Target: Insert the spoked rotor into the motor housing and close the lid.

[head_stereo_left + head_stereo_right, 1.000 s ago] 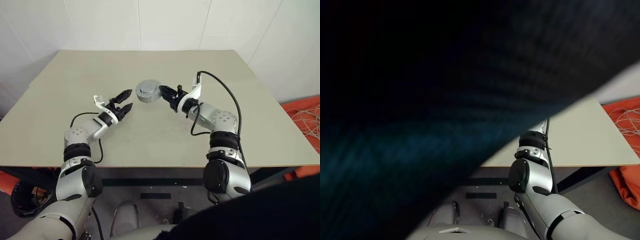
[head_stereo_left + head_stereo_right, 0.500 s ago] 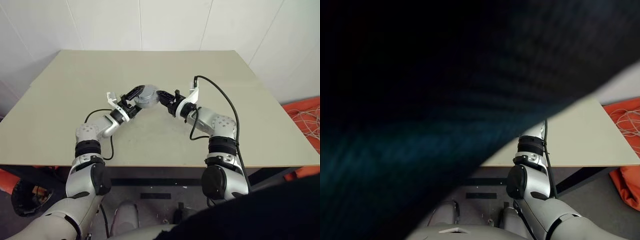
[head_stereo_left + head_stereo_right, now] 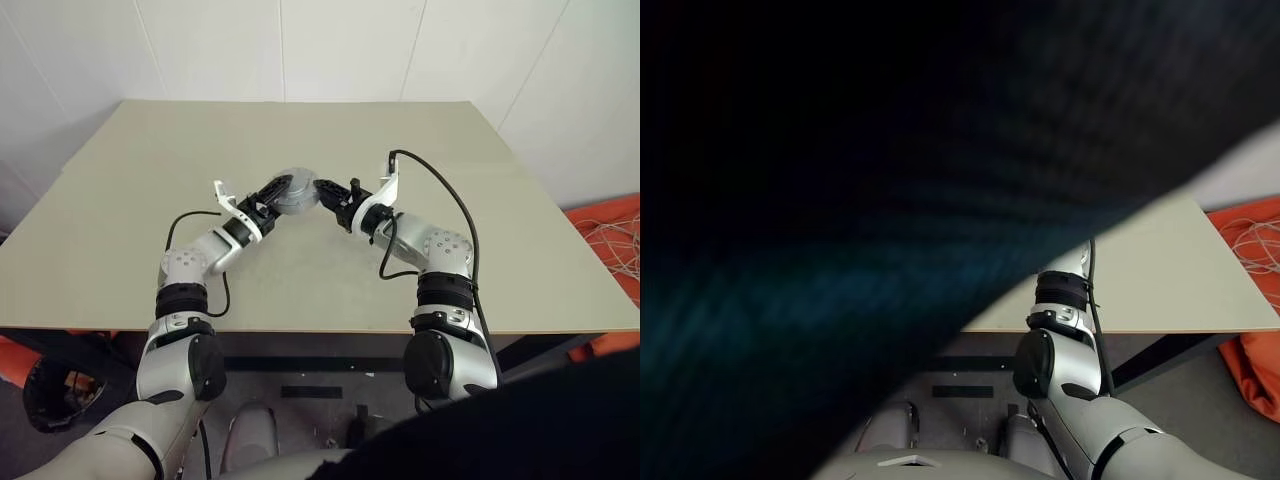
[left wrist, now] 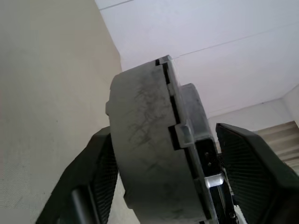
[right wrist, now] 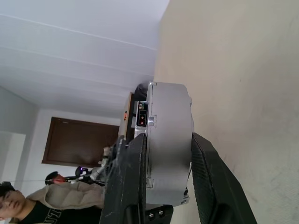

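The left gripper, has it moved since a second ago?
Yes. The left gripper has swung right and slightly away from the table's near edge, closing in on the motor housing that the right gripper holds.

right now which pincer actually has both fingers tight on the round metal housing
The right pincer: both its fingers press the motor housing's flat faces. The left pincer straddles the housing with a gap at one finger.

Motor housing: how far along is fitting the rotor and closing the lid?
Done, apparently: the lid sits on the motor housing; its inside is hidden. In hand: the right gripper clamps the motor housing above the table, the left gripper beside it. Left: perhaps pressing the lid home.
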